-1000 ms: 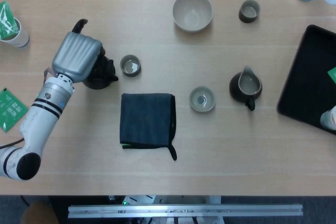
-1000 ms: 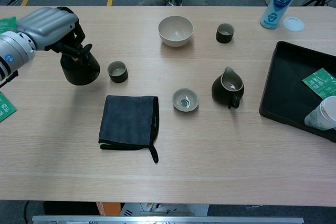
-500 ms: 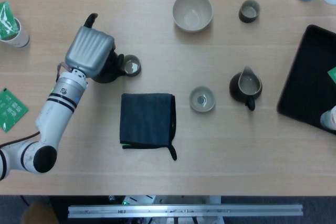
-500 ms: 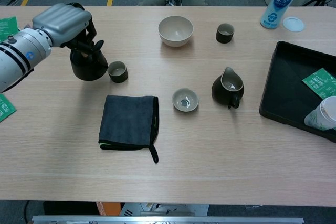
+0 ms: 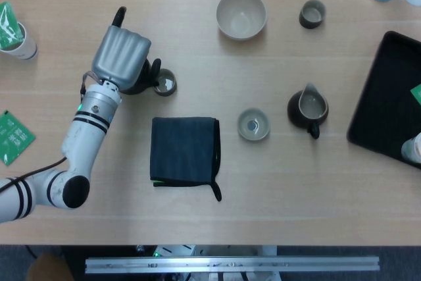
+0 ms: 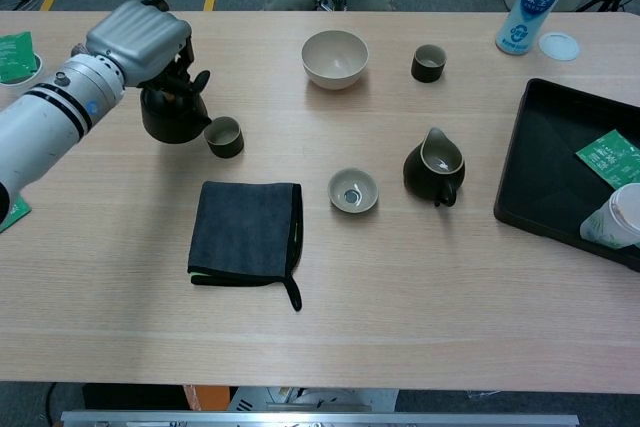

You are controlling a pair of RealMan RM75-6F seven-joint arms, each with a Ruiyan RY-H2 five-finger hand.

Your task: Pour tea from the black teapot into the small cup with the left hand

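My left hand grips the black teapot from above, holding it lifted and tipped right. The spout sits right at the rim of the small dark cup. In the head view the hand's grey back hides most of the pot. I cannot see any stream of tea. My right hand is outside both views.
A folded dark cloth lies just in front of the cup. A small pale bowl, a dark pitcher, a large pale bowl and another dark cup stand to the right. A black tray is at the far right.
My left hand has carried the teapot to the right, from beside the cup to right against its rim, and tipped it toward the cup.
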